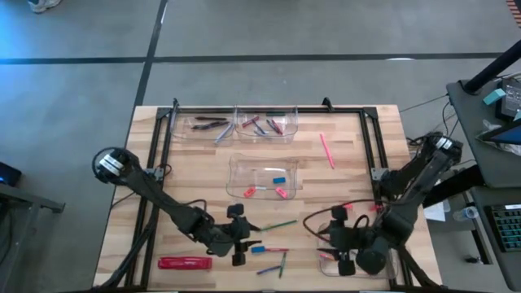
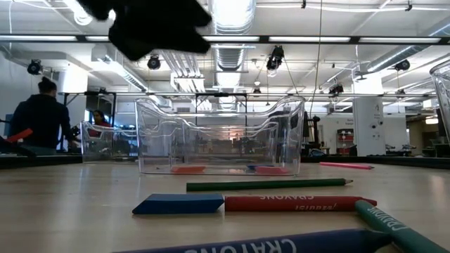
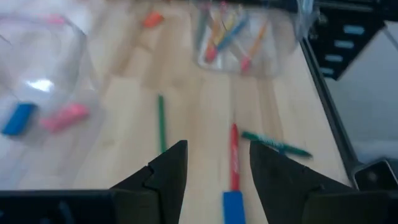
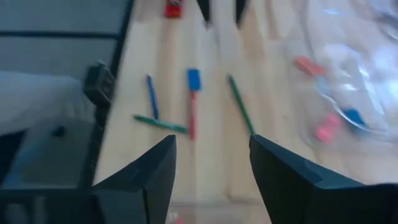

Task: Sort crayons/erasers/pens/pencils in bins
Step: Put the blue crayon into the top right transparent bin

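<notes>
The left gripper (image 3: 214, 174) hovers, jaws open and empty, over the red crayon (image 3: 234, 158) with a blue eraser (image 3: 233, 207) touching its end. Closing carelessly could catch both. The right gripper (image 4: 211, 168), jaws open, waits near the counter's (image 1: 350, 175) front right.

The place is a large open robotics lab or industrial workspace; the low view shows exposed ceiling ducts (image 2: 232, 17), hanging strip lights (image 2: 394, 40) and white columns (image 2: 365, 123) behind the wooden bench (image 2: 70, 204); a person (image 2: 42, 116) sits at a far workstation; the high view shows a bare concrete floor (image 1: 285, 28) marked with dark tape lines (image 1: 244, 59).
</notes>
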